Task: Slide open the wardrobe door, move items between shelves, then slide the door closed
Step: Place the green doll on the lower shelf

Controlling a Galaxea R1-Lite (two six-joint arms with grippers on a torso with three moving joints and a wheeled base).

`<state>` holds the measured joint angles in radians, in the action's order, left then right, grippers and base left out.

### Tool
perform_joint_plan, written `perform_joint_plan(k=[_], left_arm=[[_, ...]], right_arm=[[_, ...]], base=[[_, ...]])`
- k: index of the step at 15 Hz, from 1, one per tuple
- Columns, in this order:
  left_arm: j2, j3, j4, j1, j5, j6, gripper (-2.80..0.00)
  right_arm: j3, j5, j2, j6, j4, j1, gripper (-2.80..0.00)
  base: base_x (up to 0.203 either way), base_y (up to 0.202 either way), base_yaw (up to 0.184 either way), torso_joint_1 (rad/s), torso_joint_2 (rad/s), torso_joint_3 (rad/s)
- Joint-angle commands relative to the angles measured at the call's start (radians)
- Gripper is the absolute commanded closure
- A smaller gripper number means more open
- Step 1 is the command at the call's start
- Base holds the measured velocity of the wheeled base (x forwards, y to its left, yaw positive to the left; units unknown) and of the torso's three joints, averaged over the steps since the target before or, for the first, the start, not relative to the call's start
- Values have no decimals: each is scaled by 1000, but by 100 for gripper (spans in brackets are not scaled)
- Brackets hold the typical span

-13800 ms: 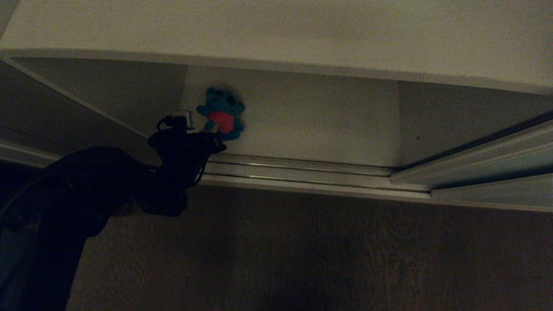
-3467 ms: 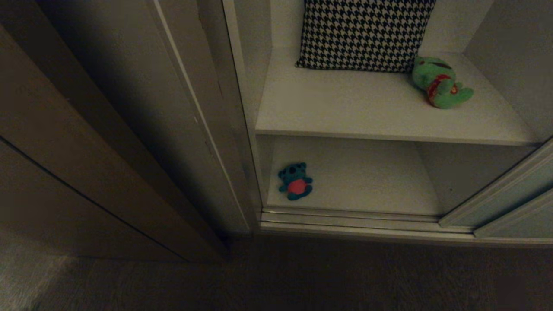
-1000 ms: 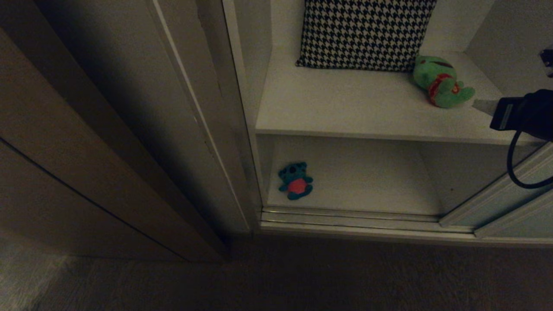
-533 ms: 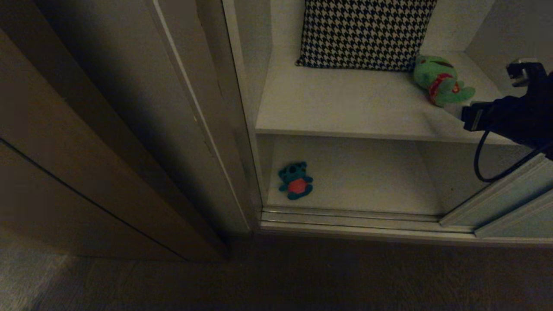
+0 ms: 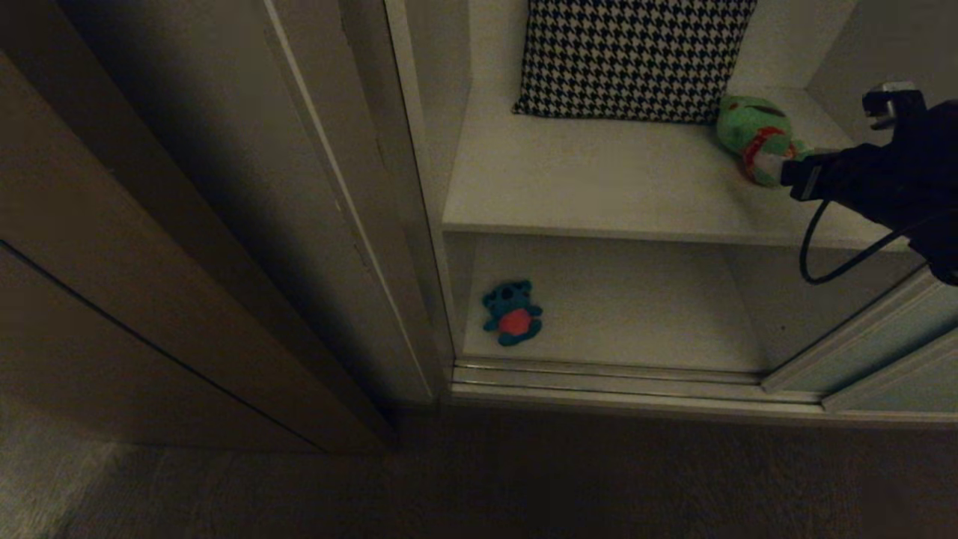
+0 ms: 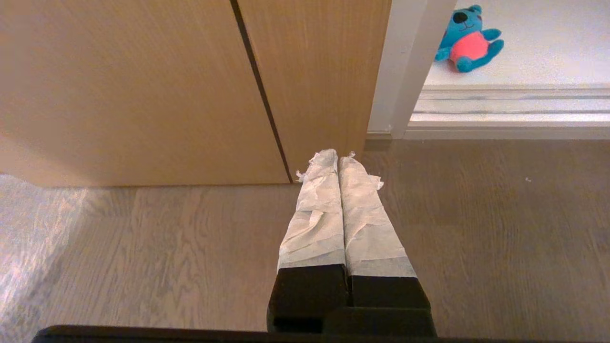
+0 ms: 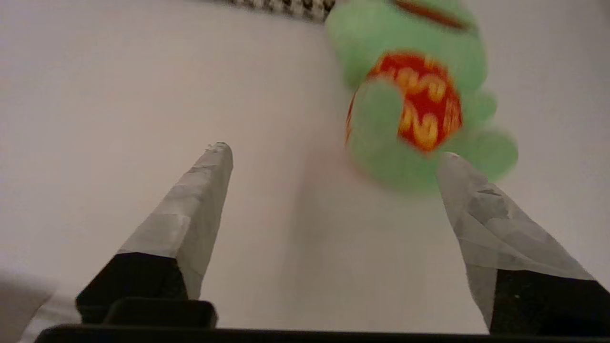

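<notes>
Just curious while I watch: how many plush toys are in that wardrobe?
2. The green frog lies on the upper shelf beside the checked cushion; the blue bear lies on the lower shelf. The door may hide more.

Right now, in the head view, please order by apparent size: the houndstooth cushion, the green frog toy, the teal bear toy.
1. Houndstooth cushion, clearly the largest.
2. Green frog toy, partly covered by the right gripper.
3. Teal bear toy, slightly smaller; it lies on the lower shelf, at another distance, so this order is unsure.
</notes>
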<state>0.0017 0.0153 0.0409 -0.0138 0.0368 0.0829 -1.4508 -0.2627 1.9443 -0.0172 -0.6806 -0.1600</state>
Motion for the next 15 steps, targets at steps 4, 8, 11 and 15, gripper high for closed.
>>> perform_joint_plan(k=[4, 8, 11, 15], left_arm=[[1, 0, 1, 0, 0, 0, 0], [1, 0, 1, 0, 0, 0, 0], [1, 0, 1, 0, 0, 1, 0], [1, 0, 1, 0, 0, 0, 0]], right_arm=[[-177, 45, 162, -1, -6, 0, -280], [-297, 112, 240, -7, -8, -5, -280], [-382, 117, 281, -44, -4, -9, -280], [-435, 128, 333, -73, -9, -7, -280]], base=[[0, 0, 0, 0, 0, 0], [0, 0, 0, 0, 0, 0], [0, 0, 0, 0, 0, 0], [0, 0, 0, 0, 0, 0]])
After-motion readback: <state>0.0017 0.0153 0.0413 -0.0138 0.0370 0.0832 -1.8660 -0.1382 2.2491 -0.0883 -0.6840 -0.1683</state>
